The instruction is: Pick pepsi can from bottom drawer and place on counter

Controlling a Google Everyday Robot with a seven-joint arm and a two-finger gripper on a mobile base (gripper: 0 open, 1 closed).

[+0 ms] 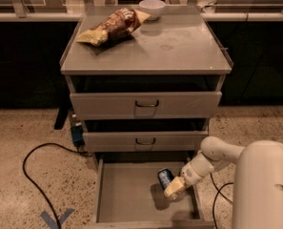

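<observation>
Down at five o'clock in your view, the gripper [173, 187] sits inside the open bottom drawer [126, 194], toward its right side. Its fingers are closed on the lower end of the soda can [165, 177]. The can leans, its silver top tipped toward eleven o'clock, and a dark shadow lies on the bare drawer floor just below it, at about seven o'clock from the can. You cannot tell for certain whether the can's base touches the floor. The white arm [217, 154] reaches the gripper from three o'clock, passing over the drawer's right wall, and its bulky body fills the lower right corner of your view. Above the open drawer, at twelve o'clock from the can, two closed drawer fronts [146, 104] stack one over the other, each with a dark loop handle. The counter [179, 51] tops them. A chip bag [113, 26] lies at its ten o'clock corner and a white bowl [152, 7] stands at its far edge, just beside the bag's upper end. A black cable [29, 175] curves over the speckled floor at nine o'clock from the drawer, with blue tape [55, 218] at seven o'clock.
</observation>
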